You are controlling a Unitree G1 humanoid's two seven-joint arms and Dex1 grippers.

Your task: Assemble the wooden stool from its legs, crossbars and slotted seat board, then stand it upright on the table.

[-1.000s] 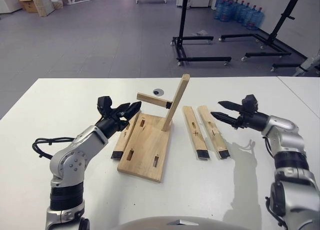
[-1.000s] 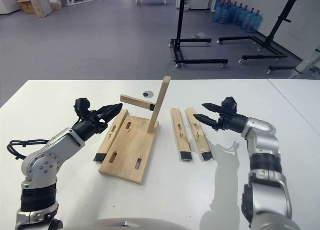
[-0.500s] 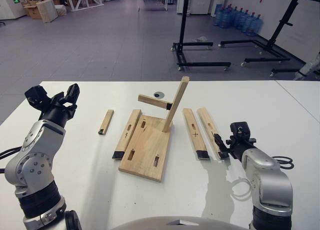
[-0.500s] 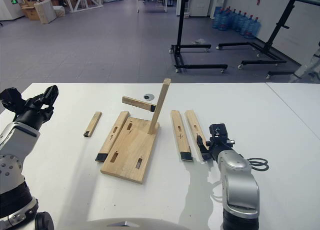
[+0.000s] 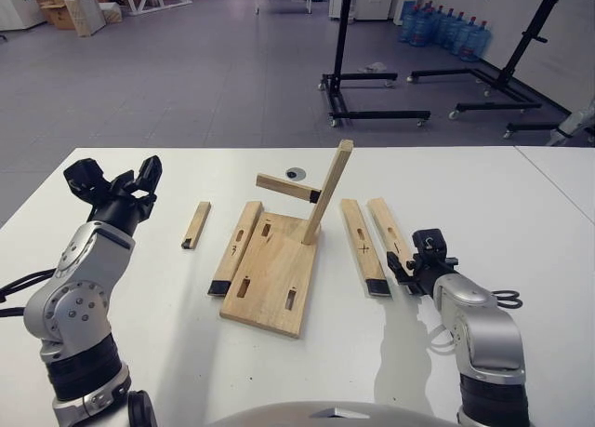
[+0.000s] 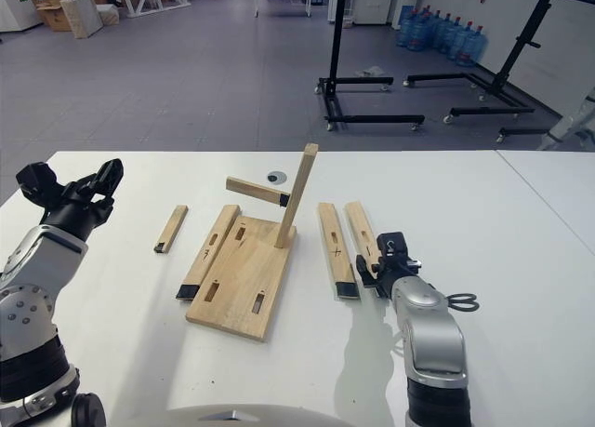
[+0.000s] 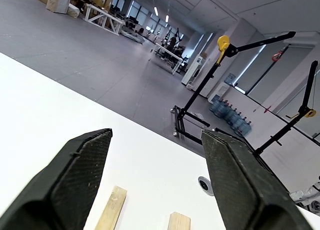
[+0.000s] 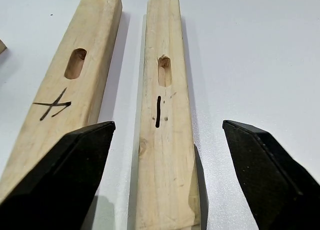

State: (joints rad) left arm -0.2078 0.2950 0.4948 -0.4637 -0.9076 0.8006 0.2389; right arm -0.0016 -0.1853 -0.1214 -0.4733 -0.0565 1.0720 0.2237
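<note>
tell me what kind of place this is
Probably a big warehouse-style workshop or robotics lab, though that is a guess. It has a wide open grey floor, tall black wheeled stands, and a cluster of blue water jugs stored by the far wall.

The right gripper sat over the near end of the outermost leg, so that end was mostly covered from the head view. Up close, that leg and the X-marked leg both ran off the frame edge, same for the fingers. From the left wrist, the short crossbar and another wooden end barely poked in; couldn't say which piece the second was. The little round thing on the worktop was too small to make out. Couldn't tell how deep the standing leg sat in the seat board.
</note>
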